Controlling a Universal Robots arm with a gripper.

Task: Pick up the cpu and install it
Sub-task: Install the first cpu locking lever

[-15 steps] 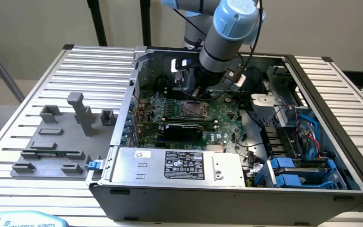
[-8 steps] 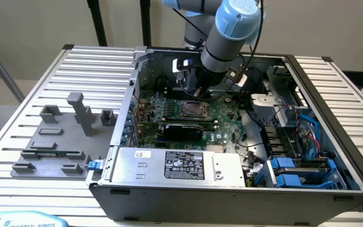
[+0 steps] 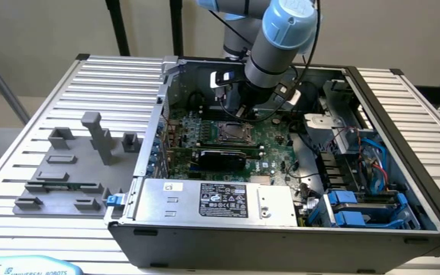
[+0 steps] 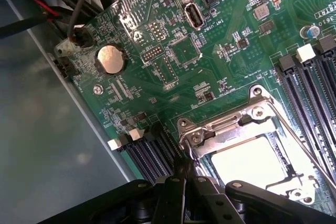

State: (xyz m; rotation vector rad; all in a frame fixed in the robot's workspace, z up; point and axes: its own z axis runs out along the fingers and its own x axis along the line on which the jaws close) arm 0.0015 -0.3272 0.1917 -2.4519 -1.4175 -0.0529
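Judging by how things lie, the task is well advanced: the cpu (image 4: pixel 251 162) is seen seated inside the socket (image 4: pixel 247 145) on the green motherboard (image 4: pixel 210 56), its pale, smooth metal top framed by the bright steel load plate. The end effector (image 4: pixel 185 179) is clenched with nothing between its black fingers, its tip set right at the socket's thin wire lever (image 4: pixel 187 153) (contact cannot be confirmed). Whether the frame is latched cannot be told. In the exterior view, the socket (image 3: pixel 229 133) sits at about 12 o'clock from the grey, labelled power-supply box (image 3: pixel 212 200), inside the open sheet-metal case (image 3: pixel 403 143). A moulded grey parts tray (image 3: pixel 67 177) rests on the ribbed aluminium desk (image 3: pixel 21 143).
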